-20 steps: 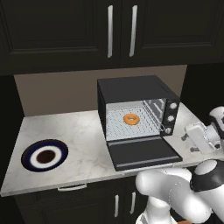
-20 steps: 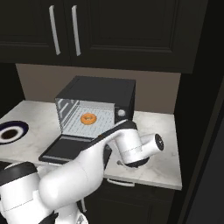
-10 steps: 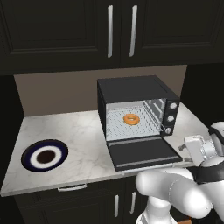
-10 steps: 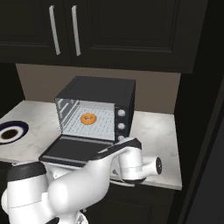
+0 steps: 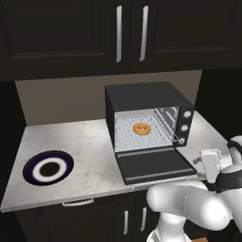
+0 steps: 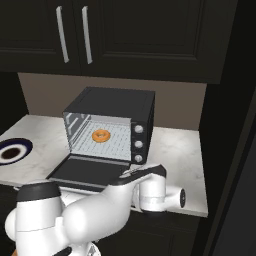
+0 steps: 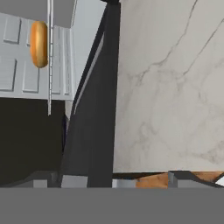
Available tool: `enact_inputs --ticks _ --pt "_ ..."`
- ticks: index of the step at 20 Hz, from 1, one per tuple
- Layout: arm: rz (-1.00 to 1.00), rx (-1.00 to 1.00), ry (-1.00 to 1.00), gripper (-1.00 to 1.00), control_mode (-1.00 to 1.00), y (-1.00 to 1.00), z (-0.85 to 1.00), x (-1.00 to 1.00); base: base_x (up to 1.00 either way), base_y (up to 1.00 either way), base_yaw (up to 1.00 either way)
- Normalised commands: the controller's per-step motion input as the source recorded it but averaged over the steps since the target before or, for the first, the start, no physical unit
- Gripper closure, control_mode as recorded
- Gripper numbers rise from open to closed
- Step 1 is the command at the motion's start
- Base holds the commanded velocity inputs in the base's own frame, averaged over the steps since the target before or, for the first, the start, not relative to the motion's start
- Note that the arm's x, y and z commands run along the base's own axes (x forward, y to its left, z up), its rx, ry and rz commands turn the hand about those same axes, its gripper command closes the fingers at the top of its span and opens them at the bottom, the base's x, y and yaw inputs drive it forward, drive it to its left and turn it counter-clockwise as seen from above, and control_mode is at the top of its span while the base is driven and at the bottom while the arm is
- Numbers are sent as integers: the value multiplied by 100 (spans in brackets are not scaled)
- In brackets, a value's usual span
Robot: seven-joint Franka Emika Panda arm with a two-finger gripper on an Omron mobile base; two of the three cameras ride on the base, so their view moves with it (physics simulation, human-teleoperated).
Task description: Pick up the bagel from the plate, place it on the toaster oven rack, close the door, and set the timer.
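— Gripper [image 7: 114, 180] first: where is it, and has it got anything?

— Low off the right front corner of the counter [image 5: 85, 142], beside the open door [image 5: 153, 165]; my jaws stand wide apart and hold nothing; in the hand view the two finger tips [image 7: 43, 178] rise at the bottom, with the door's dark edge running up between them.

— And the bagel [image 5: 142, 128]?

— Already on the rack [image 5: 142, 134] inside the toaster oven [image 6: 112, 125], near the middle of the grid; the plate [image 5: 48, 168] sits bare near the counter's left front corner, well apart from the oven.

— So what's left?

— By my reckoning, closing the door and setting the timer; the door lies flat, dropped forward toward the counter's front edge.

— What could go wrong?

— I'm coming at the door from its side, not squarely under its handle; if I push on one corner, the oven might skid or twist on the marble instead of the door swinging up; a fast swing might also jolt the rack and shift the bagel; and with jaws this wide, a finger could catch the counter's edge or the knobs [image 6: 136, 144] on the right panel.

— Which way does the bagel lie?

— Flat, hole facing up; it's a ring, so no real long axis; from my hand camera I see it edge-on, as a narrow orange oval.
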Motion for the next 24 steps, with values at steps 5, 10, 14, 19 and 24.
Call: enact_inputs --ticks 5,10,14,19,24 --pt "0 5 0 -100 -100 29 -3 -6 0 0 0" --pt "0 5 0 -100 -100 24 0 0 0 0 0" --pt "0 4 0 -100 -100 13 -5 0 0 0 0" --pt "0 5 0 -100 -100 8 -1 0 0 0 0" --pt "0 7 0 -100 -100 11 0 31 0 0 0"
